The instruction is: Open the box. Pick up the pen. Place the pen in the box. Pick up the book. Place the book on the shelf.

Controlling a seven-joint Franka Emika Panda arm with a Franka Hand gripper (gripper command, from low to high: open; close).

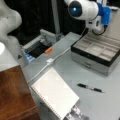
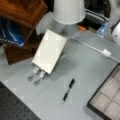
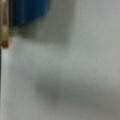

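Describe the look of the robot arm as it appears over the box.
In a front view the arm is glossy white and rounded, with a glowing blue light on a round joint cap, a bright blue block beside it, and a dark cable loop underneath. The gripper's fingers do not show clearly.

The tool itself did not show clearly in any view: in a front view the arm's white and blue wrist (image 1: 96, 15) hung over the far side of the open box (image 1: 96, 53), and whatever lay below it was hidden behind the box. The box (image 2: 108, 100) was cut off at the right and bottom edges in a front view. The shelf (image 1: 15, 95) ran off the left and bottom edges. The wrist view was only grey blur with a blue patch (image 3: 28, 10) at top left.
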